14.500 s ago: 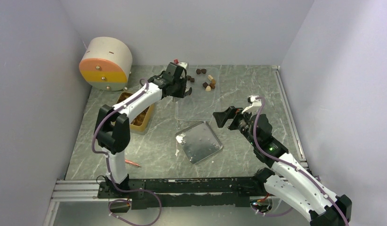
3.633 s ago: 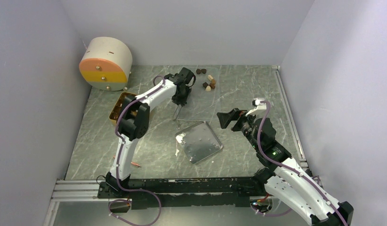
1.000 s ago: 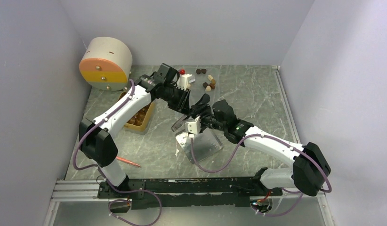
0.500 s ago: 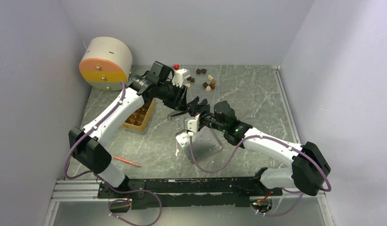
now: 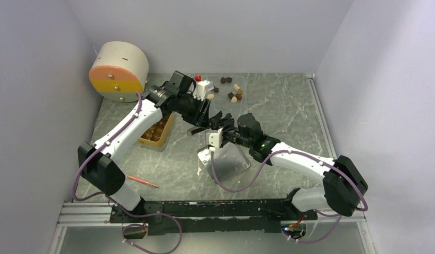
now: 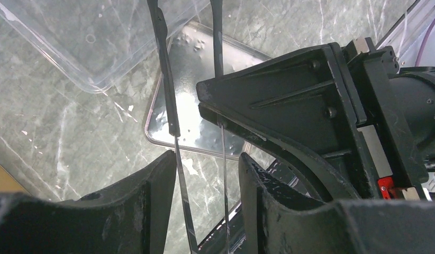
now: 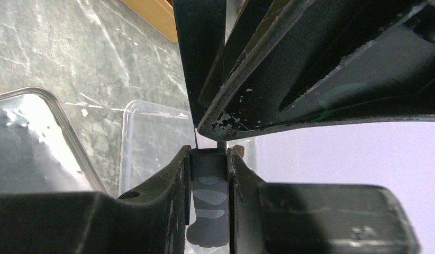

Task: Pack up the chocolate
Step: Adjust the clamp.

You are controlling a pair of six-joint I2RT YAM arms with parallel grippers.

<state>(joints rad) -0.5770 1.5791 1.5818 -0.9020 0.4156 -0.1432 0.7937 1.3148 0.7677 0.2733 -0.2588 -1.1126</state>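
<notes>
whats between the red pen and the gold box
Nothing: in the top view only bare marble table separates the pen from the gold box.

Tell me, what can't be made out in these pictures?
- Gold box: in the top view the left arm covers some of its compartments.
- Chocolate: in the top view the pieces are too small to show fine detail.
- Tweezers: in the left wrist view both ends are cut off by the frame edges.

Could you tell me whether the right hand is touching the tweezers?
Touching. The right wrist view shows the right hand clamped on the tweezers, with both fingers pressed flat against the dark handle and no gap on either side.
</notes>
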